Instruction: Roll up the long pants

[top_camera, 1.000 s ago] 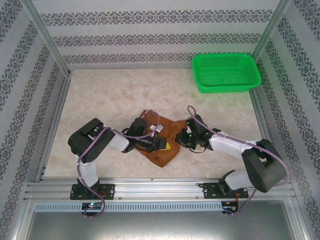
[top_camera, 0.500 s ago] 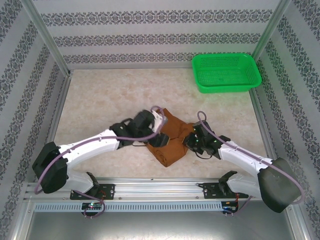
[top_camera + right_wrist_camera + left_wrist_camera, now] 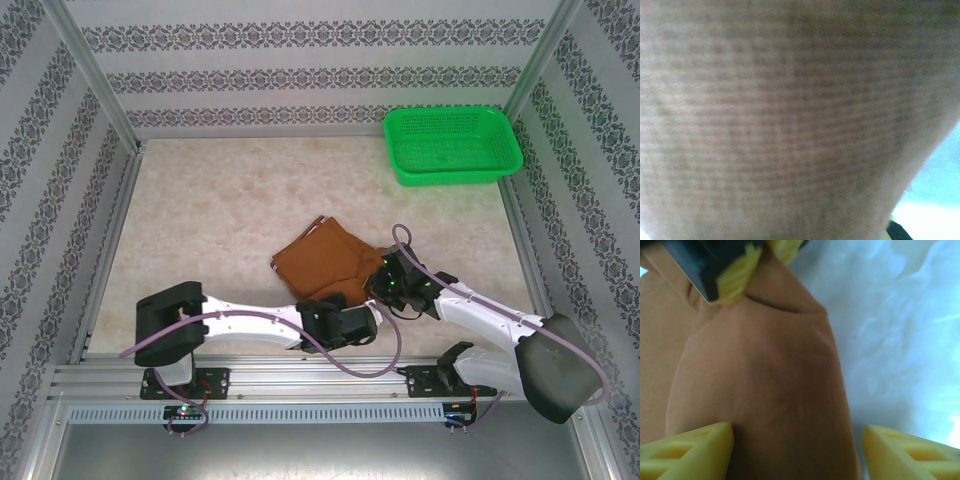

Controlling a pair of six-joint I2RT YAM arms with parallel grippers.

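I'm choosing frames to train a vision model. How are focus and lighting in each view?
Top external: sharp, evenly lit, soft shadows, the long pants clear. Left wrist: cloth fairly sharp, the table washed out to bluish white. Right wrist: cloth very close to the lens, blurred, dim, with a bright patch at lower right.

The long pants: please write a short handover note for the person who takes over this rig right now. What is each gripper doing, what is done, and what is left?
Left gripper: open, with one finger on each side of a rounded fold of the long pants, not clamping it.
Right gripper: looks shut on the cloth at the bundle's right side.
Pants: a compact folded bundle in the middle of the table, well apart from the green basket at the far right.
Done: the pants are gathered small.
Left: probably tighten the roll; a finished roll is not evident.
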